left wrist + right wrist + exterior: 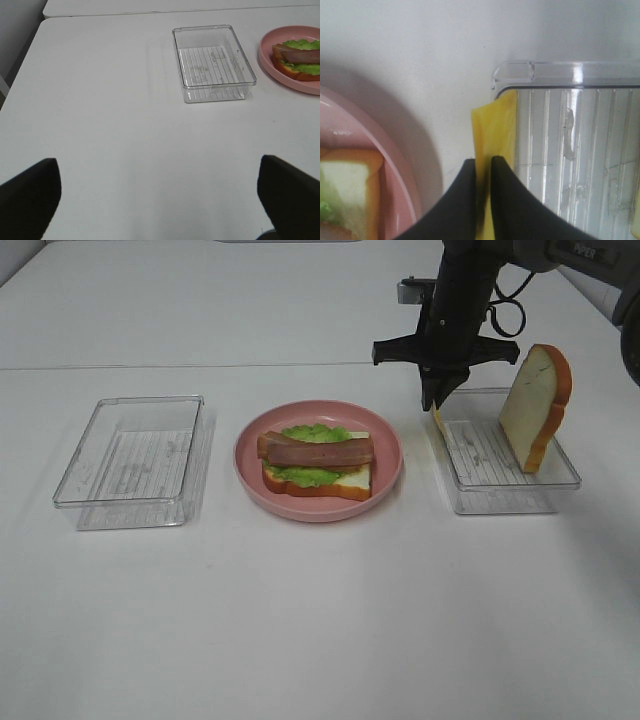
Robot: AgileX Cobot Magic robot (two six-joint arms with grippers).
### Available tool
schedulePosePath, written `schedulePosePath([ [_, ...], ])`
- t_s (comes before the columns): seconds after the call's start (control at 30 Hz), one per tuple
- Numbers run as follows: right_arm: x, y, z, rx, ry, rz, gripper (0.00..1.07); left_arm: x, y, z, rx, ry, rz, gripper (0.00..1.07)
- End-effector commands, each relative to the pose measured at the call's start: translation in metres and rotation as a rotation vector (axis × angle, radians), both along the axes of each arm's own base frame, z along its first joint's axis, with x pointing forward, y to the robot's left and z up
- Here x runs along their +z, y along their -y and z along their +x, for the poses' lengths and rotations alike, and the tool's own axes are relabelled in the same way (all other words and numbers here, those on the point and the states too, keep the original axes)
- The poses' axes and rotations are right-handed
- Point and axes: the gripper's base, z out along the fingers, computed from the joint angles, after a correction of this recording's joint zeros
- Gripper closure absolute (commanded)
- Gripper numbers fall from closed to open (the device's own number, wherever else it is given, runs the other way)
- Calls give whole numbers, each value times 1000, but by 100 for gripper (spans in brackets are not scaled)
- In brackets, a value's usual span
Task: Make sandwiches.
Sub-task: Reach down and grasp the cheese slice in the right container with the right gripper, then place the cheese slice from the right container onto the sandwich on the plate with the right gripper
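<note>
On the pink plate (250,465) lies a partly built sandwich (318,462): a white bread slice, green lettuce and a bacon strip on top. My right gripper (432,400) points down at the far-left corner of the right clear tray (480,495). It is shut on the yellow cheese square (492,125), which stands on edge against the tray wall (555,67). A second bread slice (537,405) leans upright in that tray. My left gripper (160,200) is open over bare table, with its dark fingertips (30,195) far apart.
An empty clear tray (135,460) (212,62) sits left of the plate. The plate rim (395,180) lies close beside the held cheese. The white table's far edge runs behind the trays.
</note>
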Motion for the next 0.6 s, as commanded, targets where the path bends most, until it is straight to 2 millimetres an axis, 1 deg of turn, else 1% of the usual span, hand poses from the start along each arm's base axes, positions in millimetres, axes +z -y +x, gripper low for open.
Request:
schedulePosePath([
  [0.03,-3,5,-9,-10,-110,-33,107,-1,1,-3,-1,20,-8,7],
  [0.4,-2,6,-9,10,-107,-44,107,-1,1,-3,-1,20,-8,7],
  [0.43,2,6,-9,11,-98,-42,107,-1,1,-3,-1,20,-8,7],
  [0.5,4,6,-9,11,-95,-41,107,-1,1,-3,-1,20,-8,7],
  [0.57,21,7,-11,8,-62,-31,107,-1,1,-3,-1,20,-8,7],
  [0.6,21,7,-11,8,-62,-31,107,-1,1,-3,-1,20,-8,7],
])
